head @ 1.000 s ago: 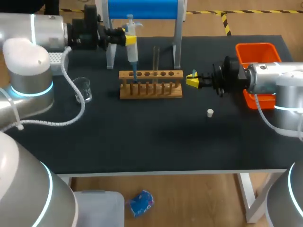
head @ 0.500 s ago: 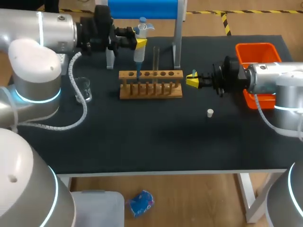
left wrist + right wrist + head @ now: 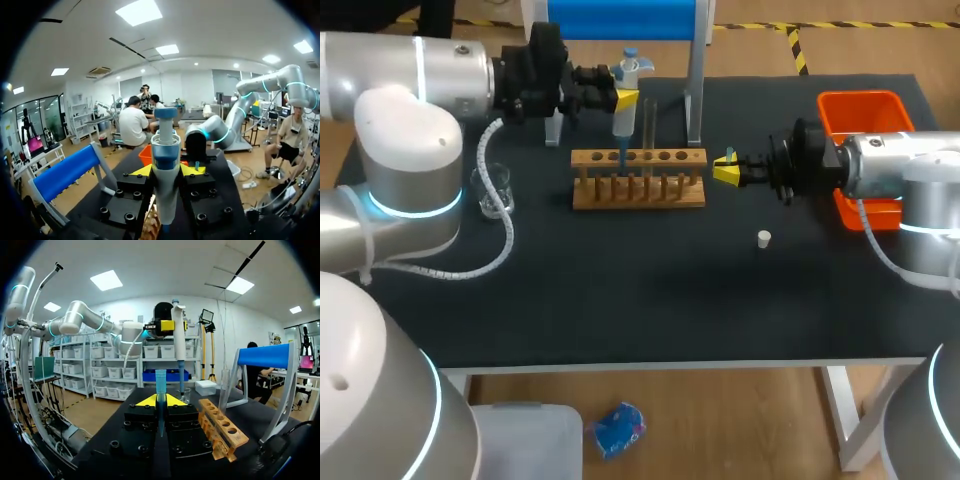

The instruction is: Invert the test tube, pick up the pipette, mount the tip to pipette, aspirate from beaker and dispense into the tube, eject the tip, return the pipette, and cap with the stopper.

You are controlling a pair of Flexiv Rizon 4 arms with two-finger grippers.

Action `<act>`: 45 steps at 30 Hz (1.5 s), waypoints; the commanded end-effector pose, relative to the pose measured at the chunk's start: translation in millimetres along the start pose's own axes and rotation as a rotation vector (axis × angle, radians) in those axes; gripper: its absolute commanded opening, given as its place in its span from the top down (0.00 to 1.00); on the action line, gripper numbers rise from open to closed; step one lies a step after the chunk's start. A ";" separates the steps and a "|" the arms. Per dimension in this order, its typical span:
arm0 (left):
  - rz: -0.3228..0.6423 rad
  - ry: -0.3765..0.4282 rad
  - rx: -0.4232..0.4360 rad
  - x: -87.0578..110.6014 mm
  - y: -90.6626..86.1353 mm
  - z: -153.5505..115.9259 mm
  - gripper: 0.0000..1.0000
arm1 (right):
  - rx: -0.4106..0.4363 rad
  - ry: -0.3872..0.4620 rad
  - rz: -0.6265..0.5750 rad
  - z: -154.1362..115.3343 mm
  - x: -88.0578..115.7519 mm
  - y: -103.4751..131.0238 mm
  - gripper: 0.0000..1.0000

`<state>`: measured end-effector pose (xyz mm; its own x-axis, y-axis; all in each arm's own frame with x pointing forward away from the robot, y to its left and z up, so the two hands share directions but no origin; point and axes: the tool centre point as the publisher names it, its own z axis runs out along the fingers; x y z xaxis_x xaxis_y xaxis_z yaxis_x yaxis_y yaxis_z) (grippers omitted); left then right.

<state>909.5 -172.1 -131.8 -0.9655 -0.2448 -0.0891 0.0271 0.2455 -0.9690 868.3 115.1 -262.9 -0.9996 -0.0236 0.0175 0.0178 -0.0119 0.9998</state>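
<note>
Left hand [image 3: 623, 97] grasps the pipette [image 3: 623, 125] upright above the rack [image 3: 638, 190]. Right hand [image 3: 726, 170], beside the rack's end, clenches the tip [image 3: 160, 382], presumably presenting it for mounting.

Silver arms [image 3: 410, 75], cyan rings [image 3: 408, 206], black wrists [image 3: 535, 70], white cables [image 3: 450, 272], yellow fingertips [image 3: 724, 174].

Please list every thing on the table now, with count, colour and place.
rack: 1, wooden, central
pipette: 1, white and blue, above the rack's left half
pipette tip: 1, blue, in right gripper
test tube: 1, clear, upright in the rack
beaker: 1, clear, left of the rack
stopper: 1, white, lying right of the rack
bin: 1, orange, far right corner
stand: 1, blue, behind the rack
left gripper: 1, yellow tips, shut on the pipette
right gripper: 1, yellow tips, right of the rack
</note>
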 end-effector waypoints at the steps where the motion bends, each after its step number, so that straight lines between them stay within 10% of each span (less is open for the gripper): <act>1: -0.012 -0.002 0.007 0.2 -12.7 3.5 1.00 | 0.001 -0.003 -0.001 0.0 0.9 0.1 1.00; 15: -0.062 0.099 0.029 18.1 -56.6 2.2 1.00 | 0.001 -0.003 -0.001 0.0 0.9 0.1 1.00; 45: -0.014 0.037 0.013 26.9 -77.0 10.1 1.00 | 0.001 -0.003 -0.001 0.0 0.9 0.1 1.00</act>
<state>887.5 -204.7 -61.9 -0.9764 -0.2058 -0.0650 0.0137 0.2416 -0.9703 868.3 115.1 -262.9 -0.9996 -0.0236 0.0175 0.0178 -0.0118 0.9998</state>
